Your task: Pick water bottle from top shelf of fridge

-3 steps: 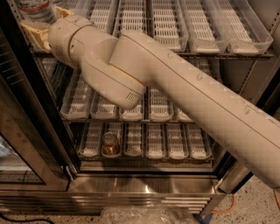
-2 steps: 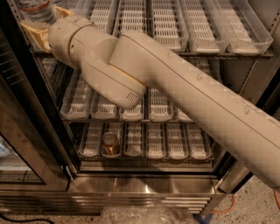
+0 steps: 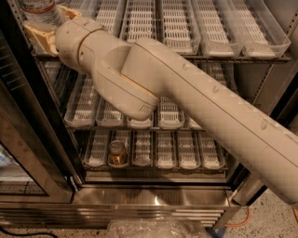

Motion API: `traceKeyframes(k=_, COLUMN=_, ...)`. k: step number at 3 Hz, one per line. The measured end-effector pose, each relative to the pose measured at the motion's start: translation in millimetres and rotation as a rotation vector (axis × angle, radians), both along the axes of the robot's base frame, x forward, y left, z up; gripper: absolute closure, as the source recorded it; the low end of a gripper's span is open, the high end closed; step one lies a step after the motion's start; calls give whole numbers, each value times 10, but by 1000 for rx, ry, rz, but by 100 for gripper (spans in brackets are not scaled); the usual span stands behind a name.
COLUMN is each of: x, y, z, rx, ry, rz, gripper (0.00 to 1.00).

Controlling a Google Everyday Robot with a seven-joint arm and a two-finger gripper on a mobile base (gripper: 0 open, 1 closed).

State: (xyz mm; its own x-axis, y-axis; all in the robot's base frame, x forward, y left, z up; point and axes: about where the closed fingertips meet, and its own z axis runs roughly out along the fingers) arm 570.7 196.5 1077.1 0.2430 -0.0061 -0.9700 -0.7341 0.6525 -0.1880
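The water bottle, clear with a red-edged label, stands at the far left end of the top shelf, a chrome rack lined with clear lane trays. My gripper is at the top left of the camera view, right at the bottle, and its tan body hides the bottle's lower part. The bottle's cap is out of view above. My thick beige arm runs diagonally from the lower right across the open fridge.
A short amber jar with a gold lid stands on the lowest rack. The dark-framed glass door hangs open at the left. Crumpled clear plastic lies on the floor in front, with an orange cable at the right.
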Motion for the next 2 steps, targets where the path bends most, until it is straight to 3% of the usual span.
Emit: traceKeyframes(k=2, x=-96, y=-199, z=311, rx=112, ry=-111, rz=-12, gripper=100)
